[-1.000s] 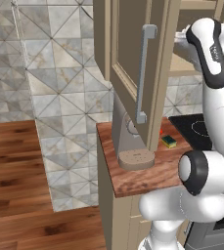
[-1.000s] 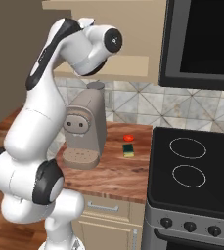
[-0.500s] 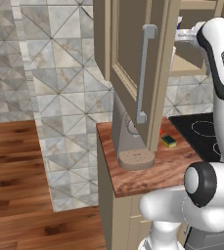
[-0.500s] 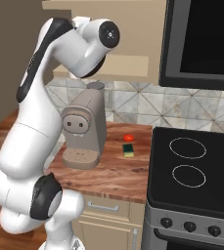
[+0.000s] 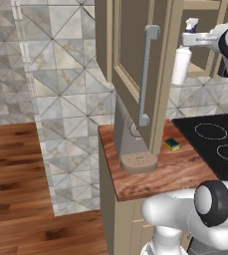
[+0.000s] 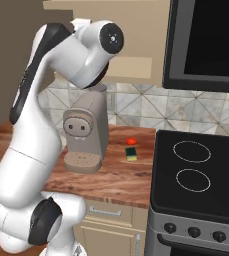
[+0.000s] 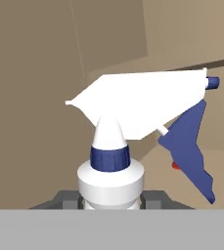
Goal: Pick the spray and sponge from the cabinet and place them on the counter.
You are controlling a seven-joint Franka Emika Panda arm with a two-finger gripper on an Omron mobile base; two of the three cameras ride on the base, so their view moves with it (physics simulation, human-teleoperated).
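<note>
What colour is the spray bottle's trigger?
Dark blue trigger on the white plastic spray bottle; hand view.

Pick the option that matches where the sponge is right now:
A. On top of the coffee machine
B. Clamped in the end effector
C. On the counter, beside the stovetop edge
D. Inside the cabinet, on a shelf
C. The sponge lies flat on the counter, close to the stovetop edge, with a small red thing just behind it; the end effector is up at the spray bottle instead.
</note>
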